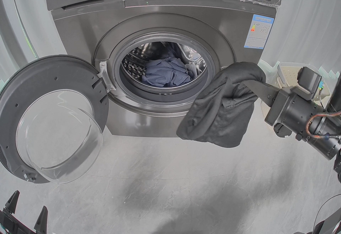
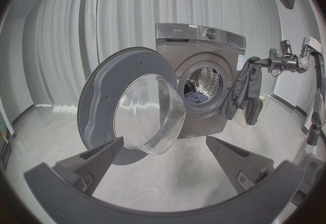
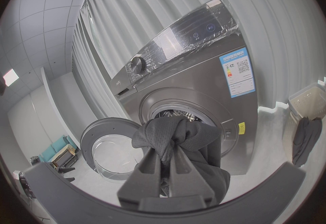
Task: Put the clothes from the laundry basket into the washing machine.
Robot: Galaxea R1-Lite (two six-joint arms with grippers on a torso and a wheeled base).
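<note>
Dark grey garment (image 1: 222, 107), bunched at the top and hanging in loose folds above the floor, at about 4 o'clock of the round opening of the washing machine (image 1: 149, 18) and outside it. The right gripper (image 1: 254, 85) is clenched on the bunched top. Inside the drum lies a crumpled blue garment (image 1: 165, 72); much of the drum's shiny metal wall is visible. The door (image 1: 53, 117) with its clear bowl stands swung wide at 9 o'clock of the opening. The pale laundry basket (image 3: 307, 100) sits at 3 o'clock of the machine, partly cut off, with another dark garment (image 3: 305, 139) draped over its rim; its inside is hidden. The left gripper (image 1: 28, 206), fingers spread and holding nothing, is low at 7 o'clock.
</note>
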